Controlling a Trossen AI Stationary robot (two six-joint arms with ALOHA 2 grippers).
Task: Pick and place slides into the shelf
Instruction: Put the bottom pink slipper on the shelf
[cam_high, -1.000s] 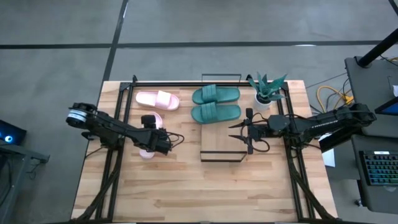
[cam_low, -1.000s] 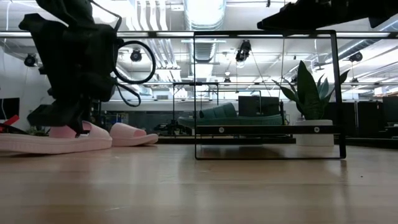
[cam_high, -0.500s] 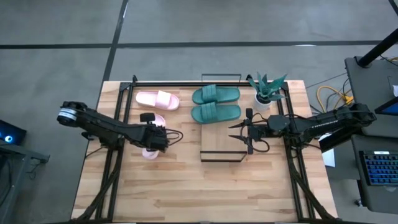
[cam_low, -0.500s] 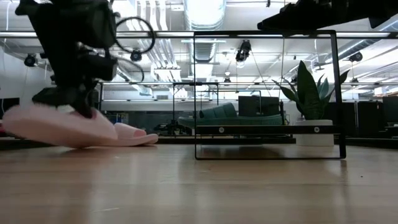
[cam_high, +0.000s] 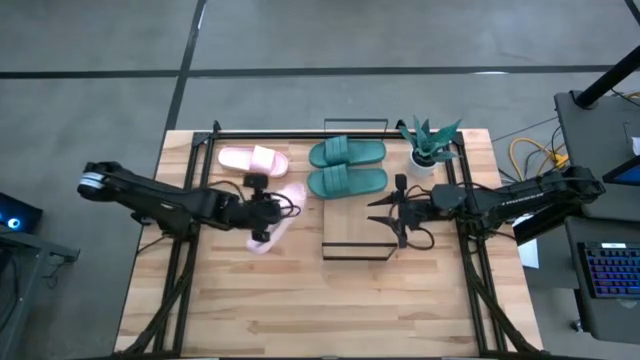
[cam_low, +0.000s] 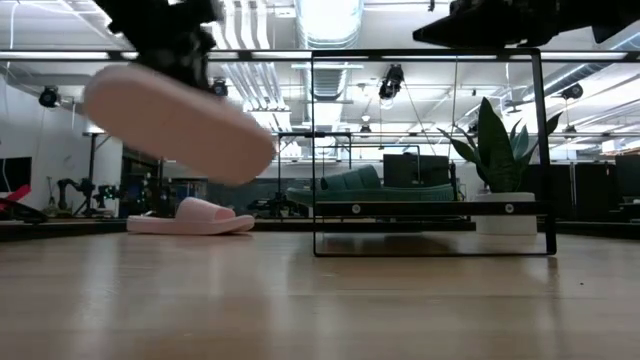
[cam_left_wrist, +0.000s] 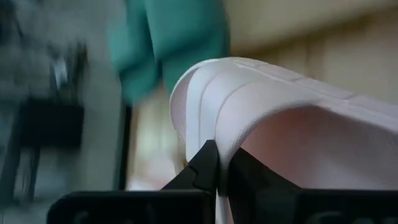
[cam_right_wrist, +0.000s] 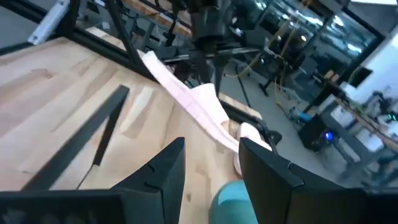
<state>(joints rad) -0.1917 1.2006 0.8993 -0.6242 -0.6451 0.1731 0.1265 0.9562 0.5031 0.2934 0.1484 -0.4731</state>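
My left gripper (cam_high: 264, 210) (cam_high: 275, 226) is shut on a pale pink slide, which is raised in the air left of the shelf (cam_high: 356, 236); the low view shows this slide (cam_low: 180, 125) high above the table. The second pink slide (cam_high: 253, 160) lies sole-down on the table, farther back. Both teal slides (cam_high: 347, 167) sit side by side on the shelf's far end. My right gripper (cam_high: 390, 211) is open, hovering at the shelf's right edge. My left gripper pinches the pink slide's wide strap at its edge (cam_left_wrist: 210, 134) between its two fingers (cam_left_wrist: 202, 171), reaching in from the table's left. The slide is lifted clear of the table and tilted (cam_low: 180, 125).
A potted plant (cam_high: 428, 146) stands right of the shelf near the table's far edge. Black frame rails (cam_high: 190, 200) run along both sides of the table. The near half of the tabletop (cam_high: 320, 310) is bare wood.
My left gripper has risen and moved toward the shelf, carrying the pink slide with it. The slide lay flat on the table a second ago; it now hangs tilted well above the table. My right arm has kept still.
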